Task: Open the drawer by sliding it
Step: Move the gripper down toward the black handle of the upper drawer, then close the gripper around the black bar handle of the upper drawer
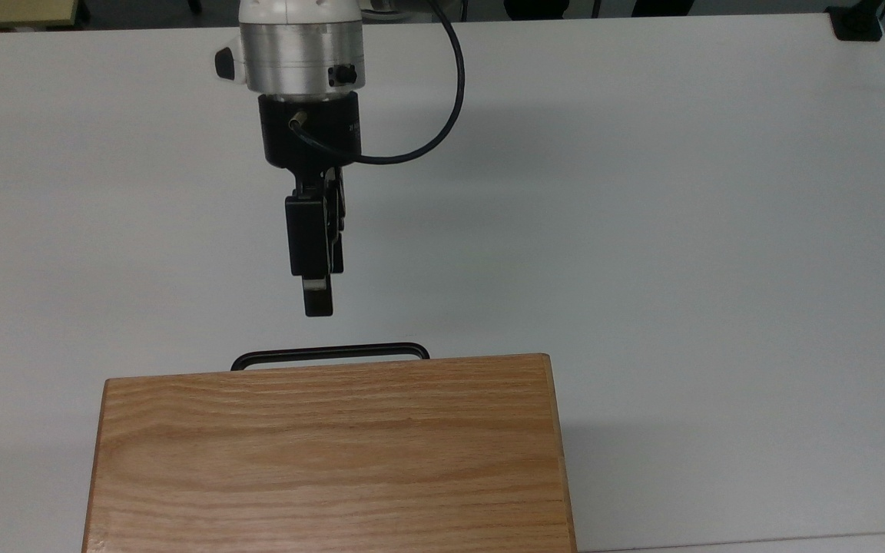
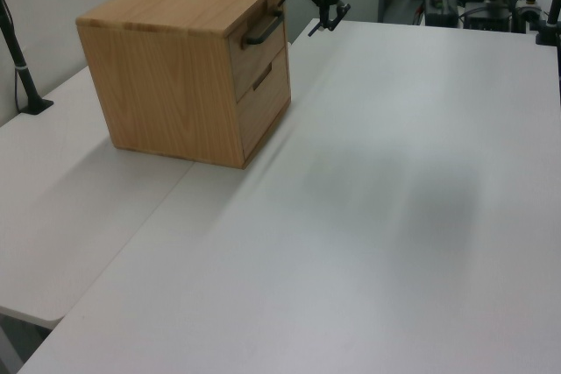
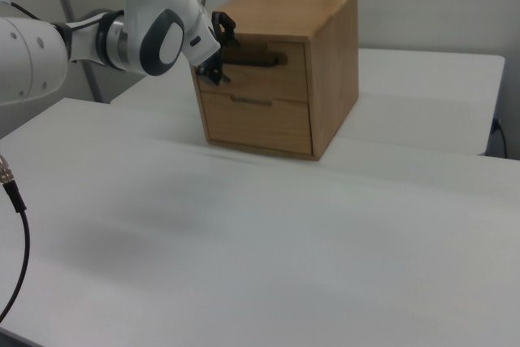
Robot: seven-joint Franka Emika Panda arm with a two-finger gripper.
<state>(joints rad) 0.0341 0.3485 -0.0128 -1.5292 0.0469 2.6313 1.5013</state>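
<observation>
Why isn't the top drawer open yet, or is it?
It is shut. The drawer front sits flush with the cabinet, and the gripper hangs just short of the handle, not touching.

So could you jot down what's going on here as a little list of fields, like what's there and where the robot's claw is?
surface: white table
furniture: wooden cabinet with two drawers in its front
top drawer: shut, long black handle across its front
lower drawer: shut, small dark pull
gripper: in the air just in front of the top drawer's handle, not touching it
gripper fingers: spread apart, holding nothing
task progress: drawer not yet pulled out
</observation>
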